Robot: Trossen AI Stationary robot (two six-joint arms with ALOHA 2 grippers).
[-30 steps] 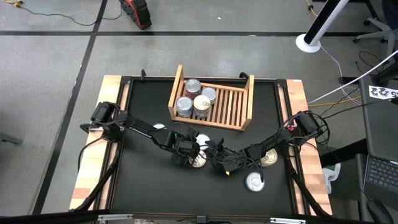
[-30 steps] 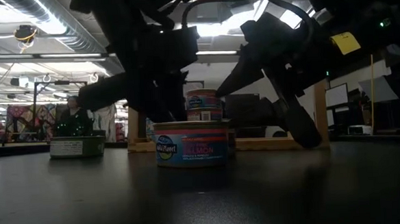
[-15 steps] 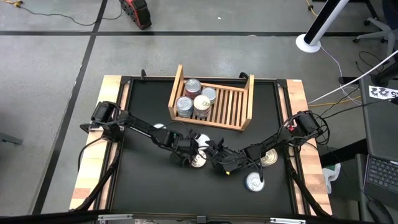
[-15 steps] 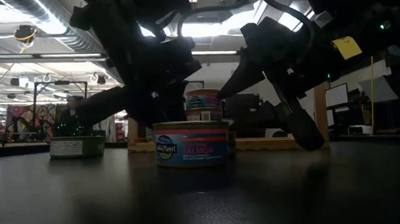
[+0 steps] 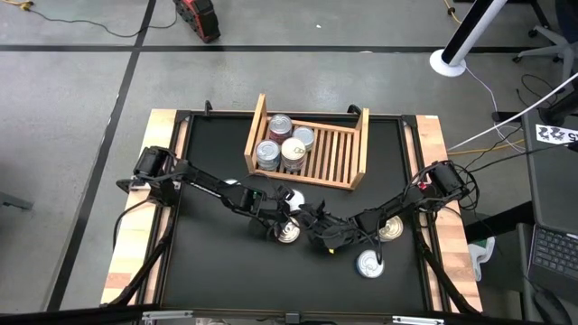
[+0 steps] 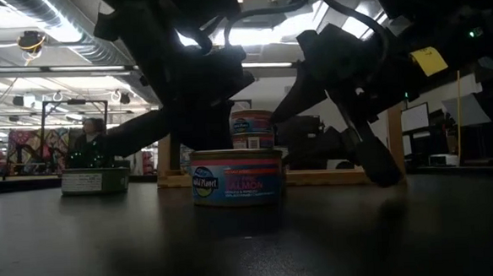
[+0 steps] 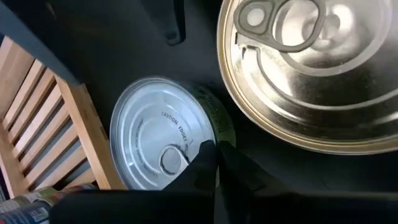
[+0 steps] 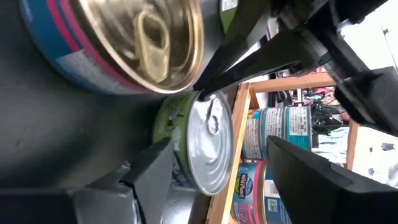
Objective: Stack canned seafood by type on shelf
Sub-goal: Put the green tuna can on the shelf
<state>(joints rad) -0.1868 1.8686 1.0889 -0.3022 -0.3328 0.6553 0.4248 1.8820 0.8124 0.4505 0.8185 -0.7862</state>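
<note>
black table top [image 5: 208, 262] edged in pale wood, on grey floor crossed by dark tape lines. wooden shelf [image 5: 339, 153] at the far middle, four tins [image 5: 282, 144] inside. left gripper [image 5: 282, 217] pressed together over green-sided tin [image 7: 165, 140], just beside pink-and-blue tin [image 6: 236, 177]. right gripper [image 5: 316, 236] spread, near that tin. loose tins [image 5: 370, 264] on the right. bright ceiling lights behind.

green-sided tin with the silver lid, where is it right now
In the high view the green-sided tin with the silver lid lies mid-table, just in front of the light wooden slatted shelf, with the gold-lidded pink-and-blue salmon tin nearest it.
</note>
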